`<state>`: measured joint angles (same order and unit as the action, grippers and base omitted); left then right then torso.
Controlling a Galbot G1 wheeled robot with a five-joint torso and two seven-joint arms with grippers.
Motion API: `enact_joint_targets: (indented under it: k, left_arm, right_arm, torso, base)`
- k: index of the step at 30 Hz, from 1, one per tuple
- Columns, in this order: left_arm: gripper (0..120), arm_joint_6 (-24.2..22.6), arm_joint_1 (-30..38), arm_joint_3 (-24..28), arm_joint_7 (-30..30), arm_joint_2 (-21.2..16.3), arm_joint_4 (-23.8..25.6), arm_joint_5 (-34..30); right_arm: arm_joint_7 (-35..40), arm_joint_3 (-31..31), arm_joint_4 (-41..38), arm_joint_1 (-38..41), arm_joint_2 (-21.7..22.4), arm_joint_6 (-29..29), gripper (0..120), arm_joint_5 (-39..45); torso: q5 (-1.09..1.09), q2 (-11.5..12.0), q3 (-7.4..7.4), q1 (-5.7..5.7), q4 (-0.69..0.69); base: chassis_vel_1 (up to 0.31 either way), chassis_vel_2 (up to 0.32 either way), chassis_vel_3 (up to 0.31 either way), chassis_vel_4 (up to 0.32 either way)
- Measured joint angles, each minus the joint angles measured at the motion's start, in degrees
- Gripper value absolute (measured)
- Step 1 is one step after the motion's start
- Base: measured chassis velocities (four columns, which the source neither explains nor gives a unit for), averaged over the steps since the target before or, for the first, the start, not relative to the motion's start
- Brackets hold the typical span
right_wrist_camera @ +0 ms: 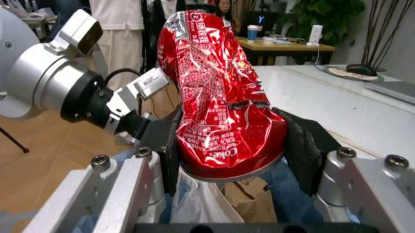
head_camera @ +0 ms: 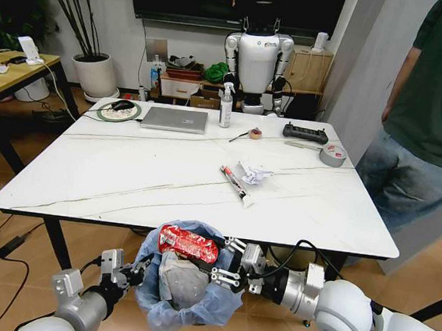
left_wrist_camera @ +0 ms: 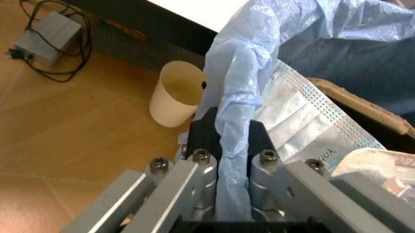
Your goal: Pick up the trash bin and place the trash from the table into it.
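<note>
The trash bin, lined with a crinkled light-blue bag, hangs just below the table's front edge. My left gripper is shut on the bag's rim, its fingertips pinching the plastic. My right gripper is shut on a crumpled red Coke can over the bin's mouth. The can sits between the black pads. Inside the bin lie a face mask and torn brown cardboard. Crumpled white paper and a slim red-and-black wrapper lie on the table.
On the table's far half are a silver laptop, a spray bottle, a black controller and a grey tape roll. A person stands at the right. A cream bucket stands on the floor under the table.
</note>
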<state>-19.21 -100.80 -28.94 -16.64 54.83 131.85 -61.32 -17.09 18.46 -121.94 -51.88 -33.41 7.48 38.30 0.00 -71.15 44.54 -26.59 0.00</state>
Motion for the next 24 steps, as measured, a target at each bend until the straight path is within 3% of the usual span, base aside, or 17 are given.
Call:
enact_joint_targets:
  k: [13, 24]
  left_arm:
    - [2, -0.3, 0.4, 0.6, 0.5, 0.1, -0.3, -0.2]
    - [2, -0.3, 0.3, 0.8, 0.3, 0.5, -0.3, -0.1]
  right_arm:
    - [-0.6, -0.5, 0.7, -0.6, -0.2, 0.6, 45, -0.9]
    - [-0.4, -0.6, 1.0, -0.9, -0.4, 0.4, 84, -1.0]
  torso:
    - [0.0, 0.0, 0.0, 0.0, 0.0]
    - [0.0, 0.0, 0.01, 0.0, 0.0]
  base:
    - [0.0, 0.0, 0.0, 0.0]
    - [0.0, 0.0, 0.0, 0.0]
